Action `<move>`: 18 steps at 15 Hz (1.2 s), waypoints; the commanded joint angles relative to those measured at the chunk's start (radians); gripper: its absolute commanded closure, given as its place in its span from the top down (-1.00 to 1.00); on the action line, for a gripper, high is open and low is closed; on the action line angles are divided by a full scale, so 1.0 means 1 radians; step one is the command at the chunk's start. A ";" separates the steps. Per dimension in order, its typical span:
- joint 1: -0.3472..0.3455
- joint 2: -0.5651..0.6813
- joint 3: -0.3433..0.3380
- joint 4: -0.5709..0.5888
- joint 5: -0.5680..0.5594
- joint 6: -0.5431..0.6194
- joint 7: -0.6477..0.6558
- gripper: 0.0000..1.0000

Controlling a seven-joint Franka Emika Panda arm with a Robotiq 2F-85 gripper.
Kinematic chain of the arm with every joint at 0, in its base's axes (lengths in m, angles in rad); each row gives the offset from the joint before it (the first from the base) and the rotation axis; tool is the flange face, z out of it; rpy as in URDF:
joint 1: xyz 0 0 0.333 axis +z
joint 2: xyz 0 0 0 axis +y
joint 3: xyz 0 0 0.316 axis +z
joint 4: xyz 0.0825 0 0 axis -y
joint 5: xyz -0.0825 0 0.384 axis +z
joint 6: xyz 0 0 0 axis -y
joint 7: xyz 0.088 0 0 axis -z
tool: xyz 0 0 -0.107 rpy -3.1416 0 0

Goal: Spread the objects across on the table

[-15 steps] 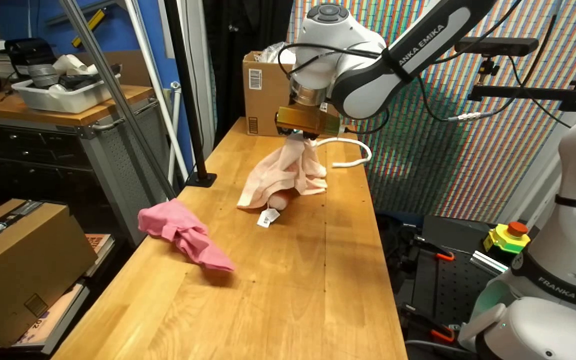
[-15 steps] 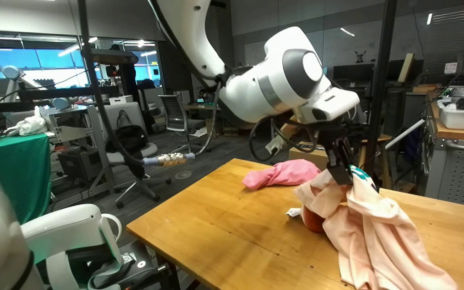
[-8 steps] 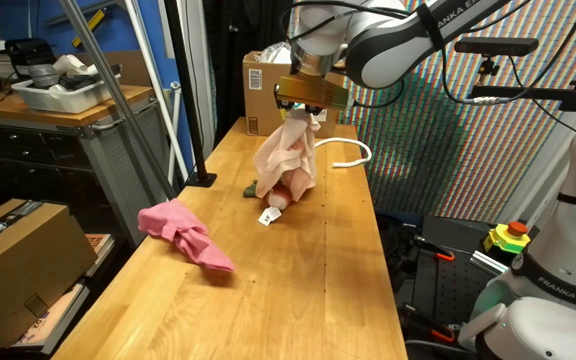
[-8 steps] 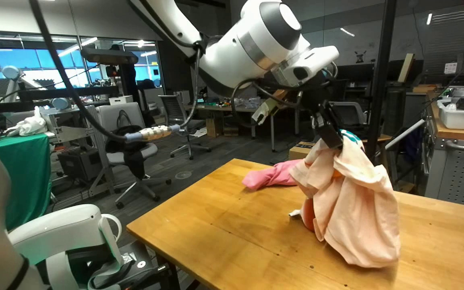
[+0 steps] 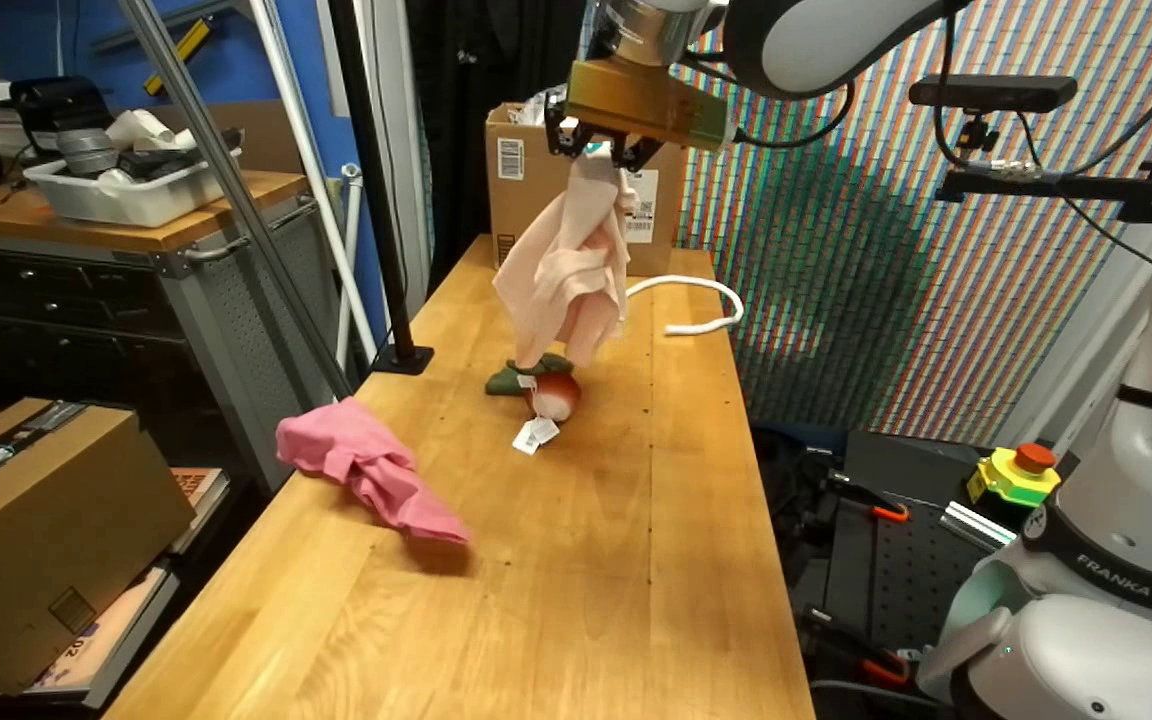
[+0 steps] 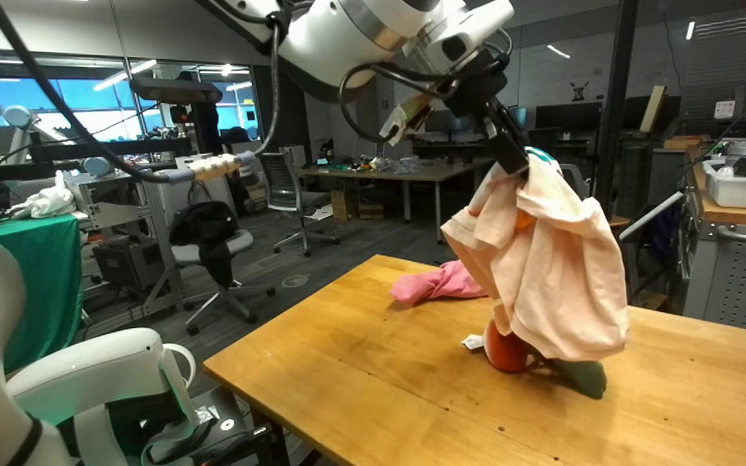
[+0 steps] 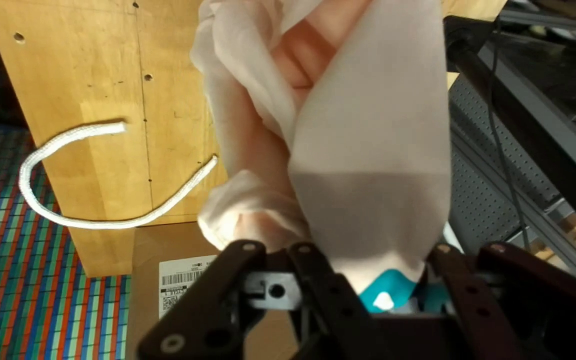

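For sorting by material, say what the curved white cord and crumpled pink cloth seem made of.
Curved white cord: matte, apparently braided textile, from its textured surface; fibre unclear.
Crumpled pink cloth: matte, probably fabric, from its soft folds.

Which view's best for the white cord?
Wrist view: the white cord appears largest, its whole bend in sight. Otherwise the white cord shows only in an exterior view, smaller, meeting the outline of the pale peach cloth; not visible elsewhere.
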 commanded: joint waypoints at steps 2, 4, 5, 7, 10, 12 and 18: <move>-0.015 -0.093 0.049 0.004 0.180 -0.052 -0.207 -0.83; -0.007 -0.119 0.056 0.001 0.280 -0.065 -0.310 -0.83; 0.006 -0.131 0.052 -0.004 0.354 -0.067 -0.384 -0.83; 0.024 -0.146 0.047 -0.008 0.487 -0.081 -0.517 -0.83; 0.052 -0.160 0.038 -0.015 0.698 -0.127 -0.720 -0.83; 0.061 -0.164 0.034 -0.013 0.817 -0.183 -0.839 -0.83; 0.035 -0.152 0.030 0.004 1.012 -0.412 -1.051 -0.83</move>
